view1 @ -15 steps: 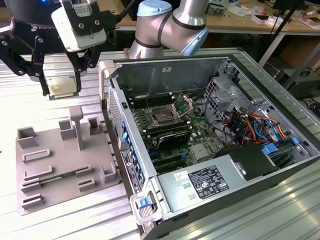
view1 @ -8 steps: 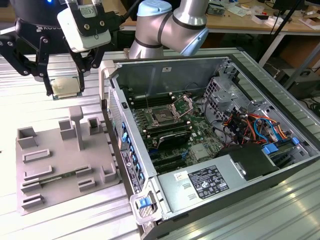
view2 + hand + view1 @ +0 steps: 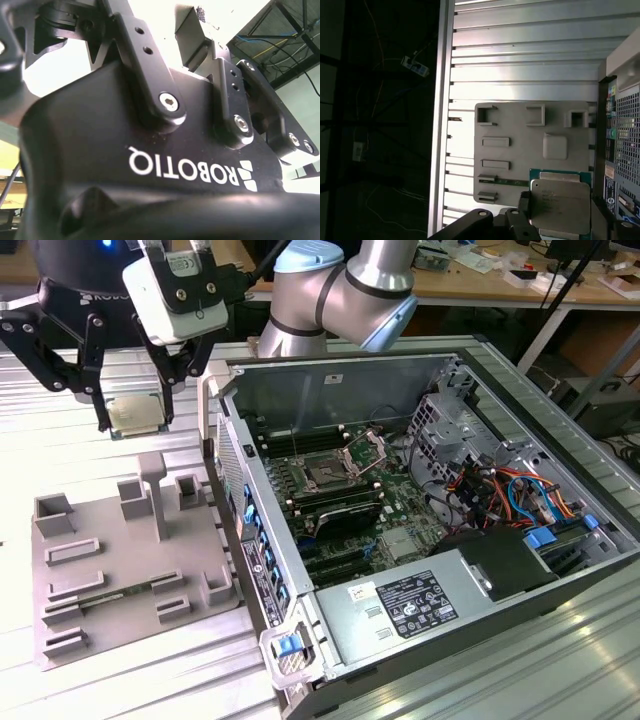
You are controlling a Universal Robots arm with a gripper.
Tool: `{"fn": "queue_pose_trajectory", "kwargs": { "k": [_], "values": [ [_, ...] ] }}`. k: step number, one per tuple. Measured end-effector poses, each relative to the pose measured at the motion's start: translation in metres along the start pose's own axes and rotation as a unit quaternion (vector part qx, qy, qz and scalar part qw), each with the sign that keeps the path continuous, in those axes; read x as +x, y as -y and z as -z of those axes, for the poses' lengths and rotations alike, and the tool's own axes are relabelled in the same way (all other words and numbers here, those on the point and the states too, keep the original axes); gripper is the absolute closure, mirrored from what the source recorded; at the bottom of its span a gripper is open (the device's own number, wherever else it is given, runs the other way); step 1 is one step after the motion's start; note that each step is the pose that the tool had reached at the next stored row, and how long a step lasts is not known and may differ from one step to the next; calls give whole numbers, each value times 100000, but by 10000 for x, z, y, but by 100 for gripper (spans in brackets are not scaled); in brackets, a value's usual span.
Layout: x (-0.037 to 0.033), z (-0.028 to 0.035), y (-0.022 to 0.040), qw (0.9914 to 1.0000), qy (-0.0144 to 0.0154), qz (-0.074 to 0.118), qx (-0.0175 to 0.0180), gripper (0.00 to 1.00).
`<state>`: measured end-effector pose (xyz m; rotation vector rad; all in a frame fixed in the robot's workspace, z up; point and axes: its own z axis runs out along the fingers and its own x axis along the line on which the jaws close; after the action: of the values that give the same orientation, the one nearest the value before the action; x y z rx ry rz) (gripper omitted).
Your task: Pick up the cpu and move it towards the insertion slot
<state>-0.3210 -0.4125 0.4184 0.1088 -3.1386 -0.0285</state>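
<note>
My gripper [image 3: 133, 422] hangs at the exterior view's upper left, shut on the cpu [image 3: 136, 410], a small silvery square plate held flat between the two black fingers, above the table behind the grey plastic fixture [image 3: 130, 560]. The first wrist view looks down on the cpu [image 3: 560, 206], with a black finger [image 3: 523, 202] against its edge and the grey fixture [image 3: 520, 135] beneath it. The insertion slot [image 3: 325, 472], a dark square socket with a raised shiny metal frame, lies on the green board inside the open computer case, well to the exterior view's right of the gripper.
The open computer case [image 3: 420, 500] lies on its side, its wall [image 3: 235, 490] standing between fixture and board. Long black memory slots [image 3: 340, 510], cables [image 3: 500, 490] and a power supply [image 3: 420, 605] crowd the inside. The ribbed metal table [image 3: 60, 440] surrounds the fixture. The gripper's black housing [image 3: 150, 150] blocks the second wrist view.
</note>
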Motion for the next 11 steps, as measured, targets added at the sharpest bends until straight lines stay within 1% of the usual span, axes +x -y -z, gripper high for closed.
{"fn": "queue_pose_trajectory", "kwargs": {
  "k": [5,11],
  "values": [
    [-40,-7,3,100000,-2,2,-1,47],
    [-67,-12,5,100000,2,-1,-2,47]
  ]
}}
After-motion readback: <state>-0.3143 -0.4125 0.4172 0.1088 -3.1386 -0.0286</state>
